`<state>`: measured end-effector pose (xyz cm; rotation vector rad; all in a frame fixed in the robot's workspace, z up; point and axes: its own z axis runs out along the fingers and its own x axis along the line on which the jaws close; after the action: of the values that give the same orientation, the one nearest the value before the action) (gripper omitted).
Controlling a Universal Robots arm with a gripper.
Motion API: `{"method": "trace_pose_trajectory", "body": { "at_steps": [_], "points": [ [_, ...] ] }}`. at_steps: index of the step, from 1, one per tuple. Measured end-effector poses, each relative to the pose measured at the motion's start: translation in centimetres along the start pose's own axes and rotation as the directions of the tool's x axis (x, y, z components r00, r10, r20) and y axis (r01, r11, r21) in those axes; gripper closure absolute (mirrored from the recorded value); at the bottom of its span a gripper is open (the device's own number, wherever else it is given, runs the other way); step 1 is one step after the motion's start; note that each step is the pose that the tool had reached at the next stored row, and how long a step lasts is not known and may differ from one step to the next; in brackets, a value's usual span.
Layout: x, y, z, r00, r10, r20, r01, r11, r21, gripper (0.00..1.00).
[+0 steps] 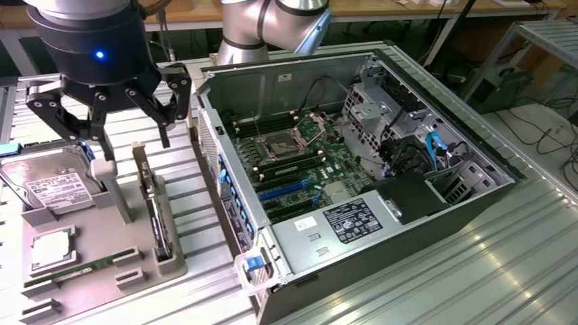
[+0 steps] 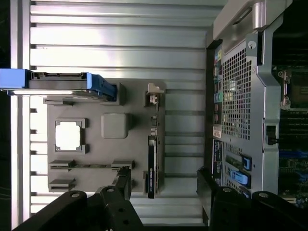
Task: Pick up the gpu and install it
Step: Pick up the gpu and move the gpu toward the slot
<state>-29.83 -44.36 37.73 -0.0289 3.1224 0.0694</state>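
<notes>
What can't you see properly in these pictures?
- The gpu: its fan face, both views; it stands edge-on in the grey holder.
- The hard drive: wrist view, one end cut off by the picture's edge.
- The black label in the case: exterior view, writing too small to read.
- The case's back panel: wrist view, part hidden behind one of the fingers.

A ribbed metal table (image 1: 505,271) is stretching across the near side, its slats catching bright glare. A wooden bench (image 1: 380,8) is running along the far edge. At the exterior view's right a metal rack (image 1: 545,32) is standing over a pale floor (image 1: 510,125) (loose dark cables (image 1: 553,139) are trailing across it).
</notes>
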Motion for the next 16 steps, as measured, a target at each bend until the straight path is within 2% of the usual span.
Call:
{"method": "trace_pose_trajectory", "body": {
  "at_steps": [2,5,16],
  "points": [
    [0.02,-0.02,0.25,1.0,-0.003,0.0,0.003,1.0,0.0006,0.34],
    [0.07,-0.02,0.49,0.9999,-0.014,-0.0008,0.014,0.9999,0.0057,0.34],
    [0.09,-0.06,1.08,0.9997,-0.026,-0.0013,0.026,0.9996,0.0059,0.34]
  ]
}}
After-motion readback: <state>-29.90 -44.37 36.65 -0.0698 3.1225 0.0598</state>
